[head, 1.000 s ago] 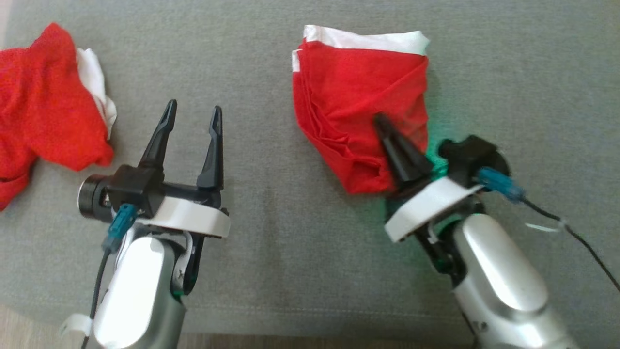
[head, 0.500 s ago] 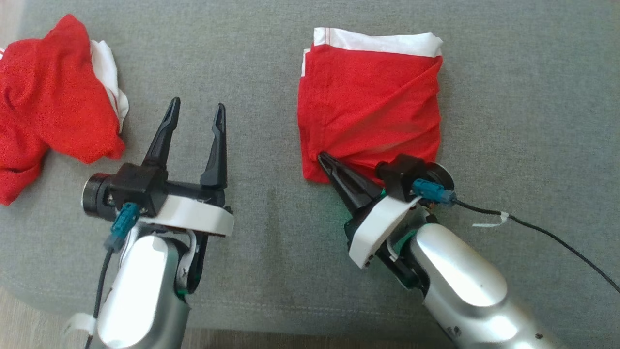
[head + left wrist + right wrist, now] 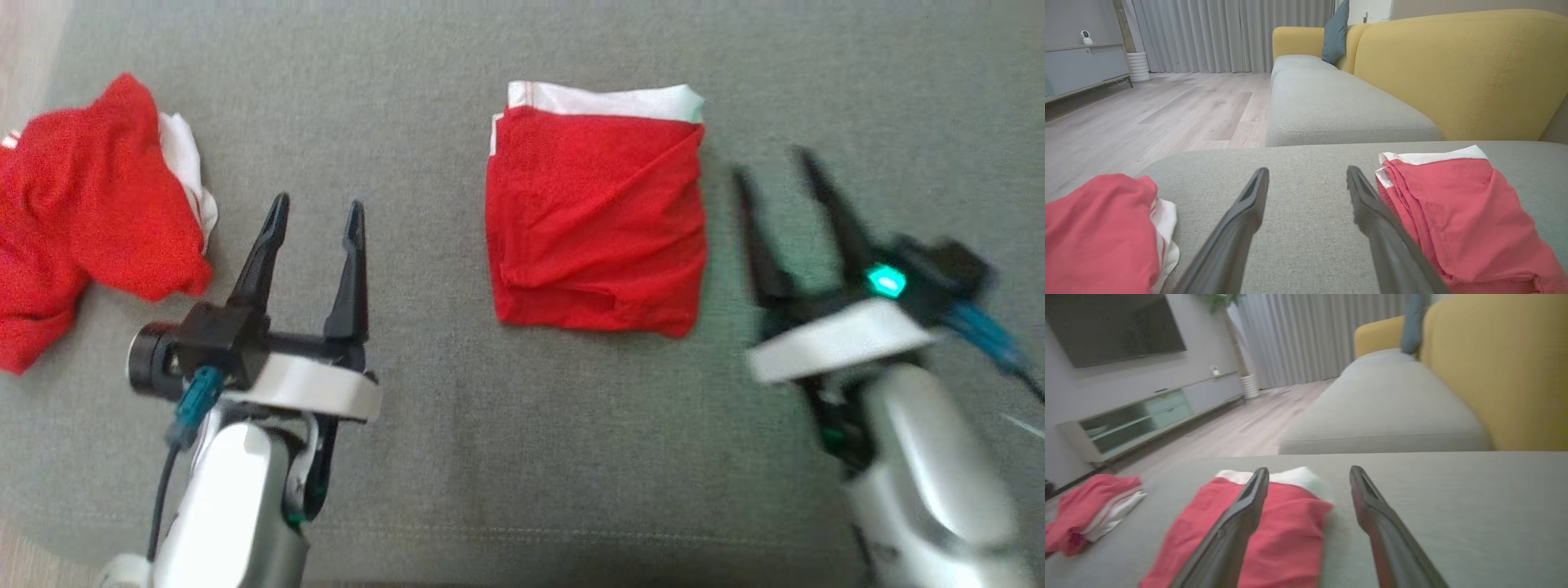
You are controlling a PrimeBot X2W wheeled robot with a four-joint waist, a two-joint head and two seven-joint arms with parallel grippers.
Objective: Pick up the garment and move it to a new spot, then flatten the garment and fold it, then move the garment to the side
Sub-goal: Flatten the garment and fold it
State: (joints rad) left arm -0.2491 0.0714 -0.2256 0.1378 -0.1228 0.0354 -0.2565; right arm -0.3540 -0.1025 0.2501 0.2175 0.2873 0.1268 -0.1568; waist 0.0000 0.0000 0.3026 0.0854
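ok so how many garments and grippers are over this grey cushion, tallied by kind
red garments: 2 (folded garment, crumpled garment)
grippers: 2 (left gripper, right gripper)
total: 4

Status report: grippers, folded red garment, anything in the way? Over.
Left gripper open, empty. Right gripper open, empty, right of folded garment, not touching. Garment flat on grey cushion. Second red garment crumpled at far left, apart.

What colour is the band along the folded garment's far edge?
White band on the red folded fabric garment; clearest in the head view.
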